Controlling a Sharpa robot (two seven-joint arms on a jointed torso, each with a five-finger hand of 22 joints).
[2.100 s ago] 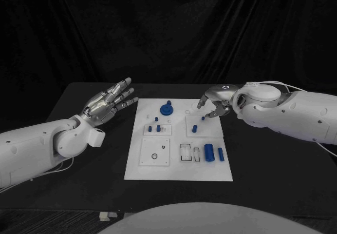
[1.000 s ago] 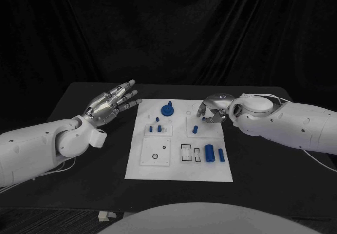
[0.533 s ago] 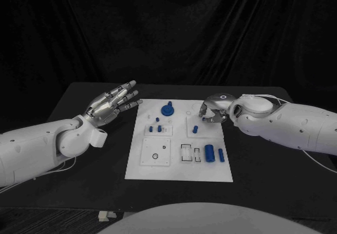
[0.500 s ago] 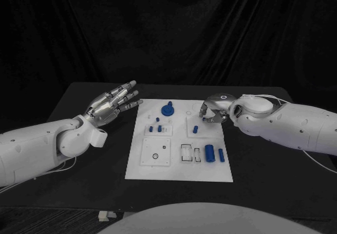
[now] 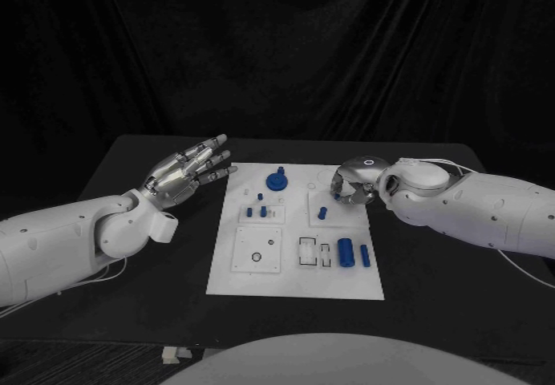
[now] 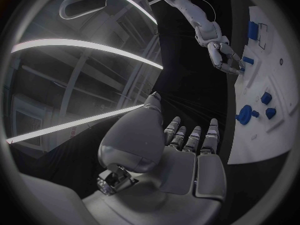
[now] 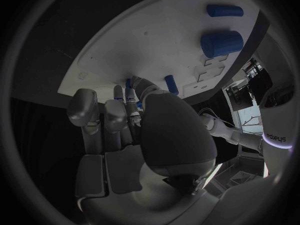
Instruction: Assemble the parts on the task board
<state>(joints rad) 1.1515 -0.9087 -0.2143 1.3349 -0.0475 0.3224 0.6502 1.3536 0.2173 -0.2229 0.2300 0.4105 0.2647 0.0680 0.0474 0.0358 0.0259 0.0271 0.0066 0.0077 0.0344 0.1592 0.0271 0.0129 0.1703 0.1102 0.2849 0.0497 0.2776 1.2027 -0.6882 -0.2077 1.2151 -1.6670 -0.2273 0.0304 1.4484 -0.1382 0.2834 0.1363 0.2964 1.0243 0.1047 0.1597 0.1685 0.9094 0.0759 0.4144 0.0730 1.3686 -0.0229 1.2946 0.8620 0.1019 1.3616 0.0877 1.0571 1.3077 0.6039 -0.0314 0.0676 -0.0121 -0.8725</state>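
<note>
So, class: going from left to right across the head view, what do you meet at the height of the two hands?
Left hand → blue knob part on the task board → right hand.

Matt white task board (image 5: 293, 277), smooth blue plastic-looking parts (image 5: 345, 251), matt black table (image 5: 439, 273), silvery metallic left robot hand (image 5: 185, 171).

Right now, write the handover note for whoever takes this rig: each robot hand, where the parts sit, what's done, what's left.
Left robot hand: open, fingers spread, raised over the table left of the task board, holding nothing.
Right robot hand: fingers curled down at the board's far right section; a small blue piece shows at its fingertips, but I can't tell whether it is gripped.
Parts: blue knob at the far middle, two small pegs upright on the left, one peg by the right hand, large cylinder and slim pin lying near right.
Left: seat the loose cylinder and pin.
</note>
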